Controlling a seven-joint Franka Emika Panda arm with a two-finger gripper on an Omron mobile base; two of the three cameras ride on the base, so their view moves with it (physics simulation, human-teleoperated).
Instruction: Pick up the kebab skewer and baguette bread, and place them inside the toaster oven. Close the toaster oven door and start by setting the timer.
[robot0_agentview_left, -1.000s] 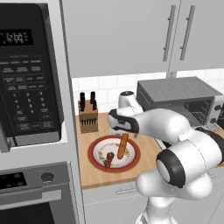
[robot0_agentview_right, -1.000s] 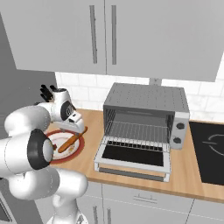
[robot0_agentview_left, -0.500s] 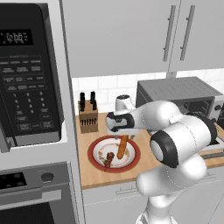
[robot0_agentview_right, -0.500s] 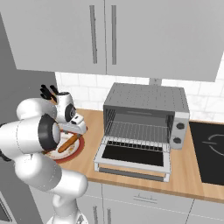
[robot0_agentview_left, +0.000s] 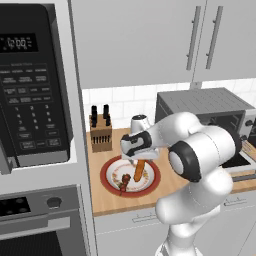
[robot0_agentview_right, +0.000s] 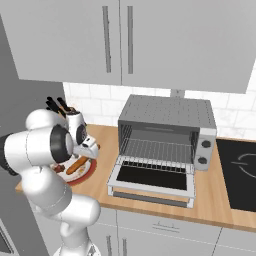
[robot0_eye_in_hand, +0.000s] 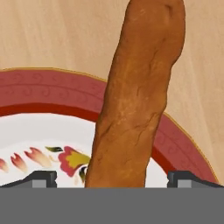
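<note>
You have the wooden worktop (robot0_agentview_right: 220, 202) running across the lower half of the right base view, and at its centre sits the grey metal toaster oven with the ribbed top (robot0_agentview_right: 167, 130). Its dark glass drop-down door with the silver bar handle (robot0_agentview_right: 152, 181) lies folded flat toward you, and the wire rack inside looks bare, so judge that nothing has been loaded yet.

At centre left of the left base view you will find the round white plate with the red rim (robot0_agentview_left: 110, 172). On it lies the long orange-brown baguette bread (robot0_agentview_left: 139, 170), and just beside it toward the lower left the short kebab skewer with dark reddish-brown meat chunks (robot0_agentview_left: 124, 182).

The claw (robot0_agentview_left: 140, 159) hangs right over the baguette's upper end. In the hand view the baguette (robot0_eye_in_hand: 140, 96) runs up the middle of the frame between the two dark finger tips (robot0_eye_in_hand: 43, 178), which stand well apart on either side with a gap showing: the claw is spread wide and grips nothing.

So count the task as barely begun. You are at the grasp of the baguette; lifting it, loading both foods, shutting the door and setting the timer knob all remain.
</note>
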